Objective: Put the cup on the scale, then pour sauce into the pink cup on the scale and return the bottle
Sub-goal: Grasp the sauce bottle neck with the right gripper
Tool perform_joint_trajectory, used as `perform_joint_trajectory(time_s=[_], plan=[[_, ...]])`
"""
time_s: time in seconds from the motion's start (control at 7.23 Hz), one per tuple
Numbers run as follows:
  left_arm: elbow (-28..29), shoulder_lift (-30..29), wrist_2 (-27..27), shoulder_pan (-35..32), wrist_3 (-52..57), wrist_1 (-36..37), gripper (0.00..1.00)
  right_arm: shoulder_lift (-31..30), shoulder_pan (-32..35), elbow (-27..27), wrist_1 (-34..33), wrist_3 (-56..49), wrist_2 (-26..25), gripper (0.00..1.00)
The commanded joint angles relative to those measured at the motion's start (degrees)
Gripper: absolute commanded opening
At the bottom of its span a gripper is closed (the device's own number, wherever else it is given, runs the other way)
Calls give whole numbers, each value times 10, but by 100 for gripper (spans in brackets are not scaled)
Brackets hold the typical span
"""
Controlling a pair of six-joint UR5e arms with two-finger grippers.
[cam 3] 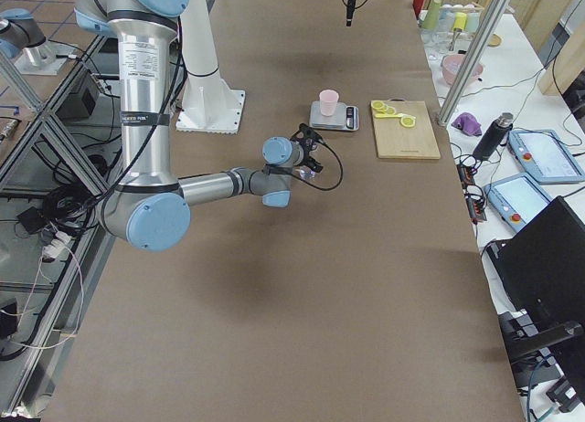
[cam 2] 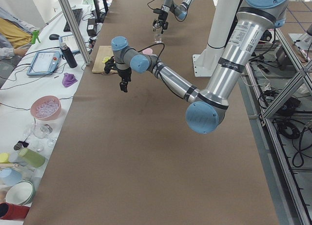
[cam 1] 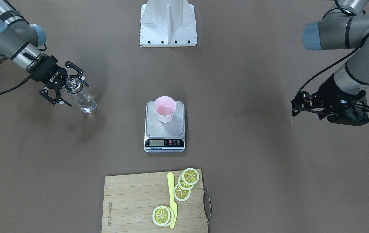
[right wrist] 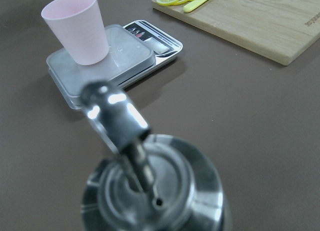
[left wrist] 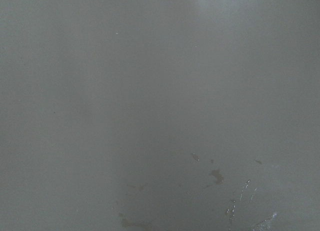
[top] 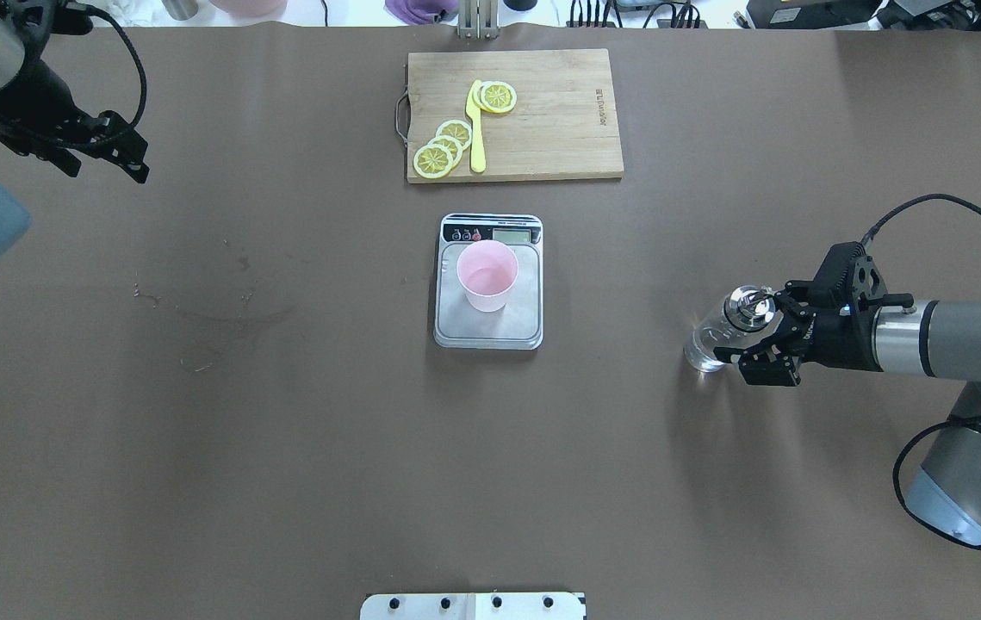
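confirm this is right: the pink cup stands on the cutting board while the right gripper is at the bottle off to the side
One thing is wrong. The pink cup stands on the scale, not on the cutting board; the exterior front-facing view shows this. The rest holds: the right gripper is at the bottle off to the side.

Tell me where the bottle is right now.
In the overhead view, the bottle stands on the table's right side, right of the scale, inside the open right hand.

Pink cup, silver scale, yellow lemon slices.
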Motion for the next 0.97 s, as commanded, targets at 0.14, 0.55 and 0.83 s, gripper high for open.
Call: perform_joint_trajectory(time_s=[0.14, 0.55, 0.83], plan=[[0, 0, 1, 0, -1, 0, 90, 18, -3, -18, 34, 25, -41, 98], [-1, 0, 1, -1, -1, 0, 90, 17, -24, -17, 35, 24, -66, 98], [-4, -1, 0, -2, -2, 4, 90, 16, -38, -42, 93, 24, -74, 98]])
